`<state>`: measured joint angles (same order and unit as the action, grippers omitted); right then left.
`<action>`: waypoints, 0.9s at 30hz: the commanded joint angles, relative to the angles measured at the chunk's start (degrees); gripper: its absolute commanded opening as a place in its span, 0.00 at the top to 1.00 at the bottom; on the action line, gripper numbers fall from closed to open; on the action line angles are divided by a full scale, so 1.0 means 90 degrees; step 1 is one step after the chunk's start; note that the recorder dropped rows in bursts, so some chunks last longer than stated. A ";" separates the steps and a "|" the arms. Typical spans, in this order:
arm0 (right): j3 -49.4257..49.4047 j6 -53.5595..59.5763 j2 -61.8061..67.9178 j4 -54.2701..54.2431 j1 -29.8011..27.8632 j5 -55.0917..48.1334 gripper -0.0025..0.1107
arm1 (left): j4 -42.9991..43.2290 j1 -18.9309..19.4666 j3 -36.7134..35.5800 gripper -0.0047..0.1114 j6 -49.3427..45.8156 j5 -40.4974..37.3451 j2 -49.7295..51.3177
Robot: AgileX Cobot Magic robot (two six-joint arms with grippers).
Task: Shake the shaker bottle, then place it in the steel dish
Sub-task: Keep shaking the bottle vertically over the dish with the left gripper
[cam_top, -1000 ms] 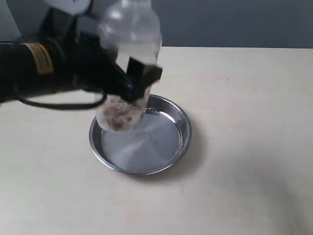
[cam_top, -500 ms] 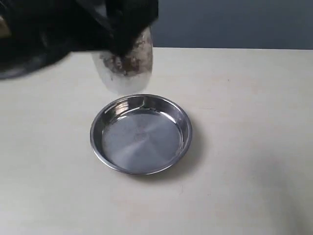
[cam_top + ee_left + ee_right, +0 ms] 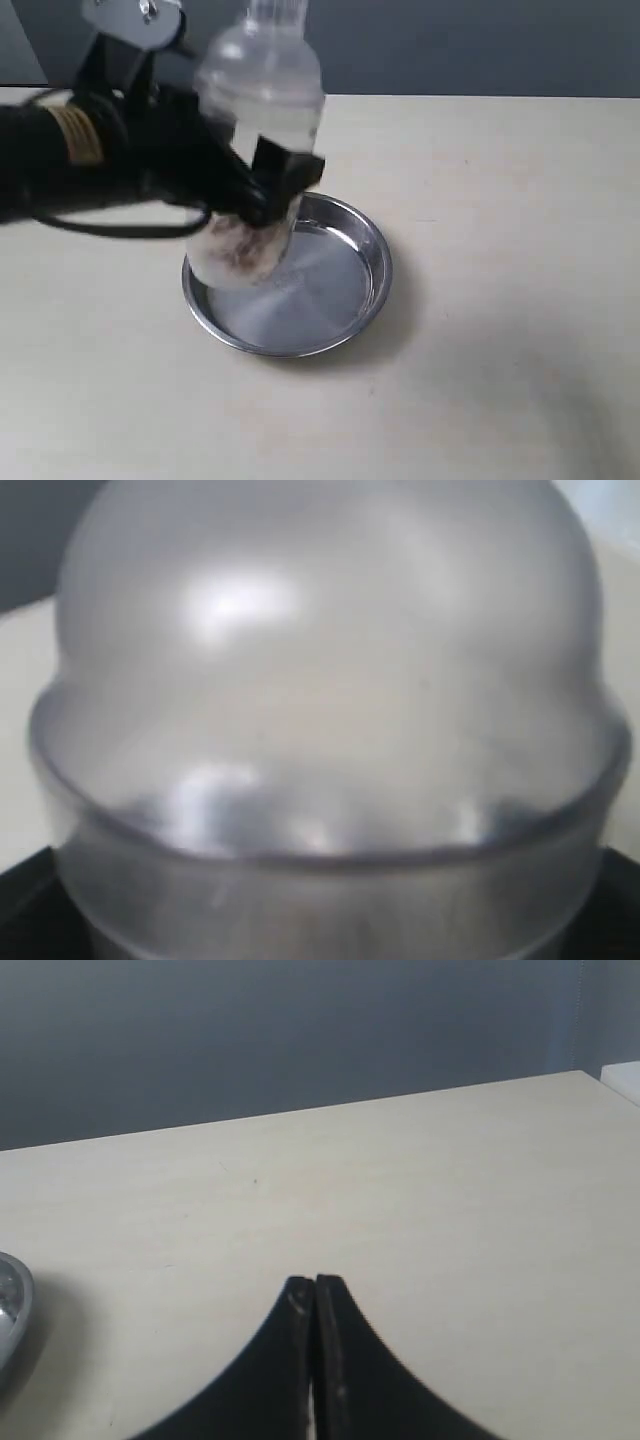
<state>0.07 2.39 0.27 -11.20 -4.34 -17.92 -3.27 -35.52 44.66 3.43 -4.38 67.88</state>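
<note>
shaker bottle (image 3: 262,95) slightly tilted, over steel dish (image 3: 378,285)

Right pincer (image 3: 315,1283) closed, beige table (image 3: 450,1190), steel dish (image 3: 8,1310) edge

The left arm (image 3: 60,160) is black, with a yellow label band (image 3: 78,133), a looping black cable (image 3: 120,228) and a silver bracket (image 3: 120,15) bearing a screw (image 3: 148,10). The right pincer (image 3: 315,1285) has tapered black fingers (image 3: 350,1360).

Three cameras, one scene.
The exterior view looks down at a slant on the table (image 3: 500,250), steel dish (image 3: 318,305) mid-frame; the left wrist view sits hard against the shaker bottle (image 3: 320,680); the right wrist view skims low across the table, catching the dish's rim.
</note>
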 commanded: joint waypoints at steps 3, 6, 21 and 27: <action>-0.0008 0.0012 -0.0030 0.0032 -0.0020 0.0051 0.99 | -0.0463 0.0002 -0.0442 0.96 -0.0056 0.0681 0.0017; -0.0008 0.0012 -0.0030 0.0020 -0.0020 0.0051 0.99 | -0.0731 0.0002 -0.0365 0.96 -0.0056 0.0810 -0.0005; -0.0008 0.0012 -0.0030 0.0020 -0.0020 0.0051 0.99 | -0.0544 0.0002 -0.0137 0.96 -0.0429 0.1156 -0.1092; -0.0008 0.0012 -0.0030 0.0020 -0.0020 0.0051 0.99 | -0.1164 0.0002 -0.0974 0.96 -0.0235 0.1216 -0.0534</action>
<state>0.07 2.39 0.27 -11.20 -4.34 -17.92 -11.79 -35.52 35.80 0.39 7.10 63.15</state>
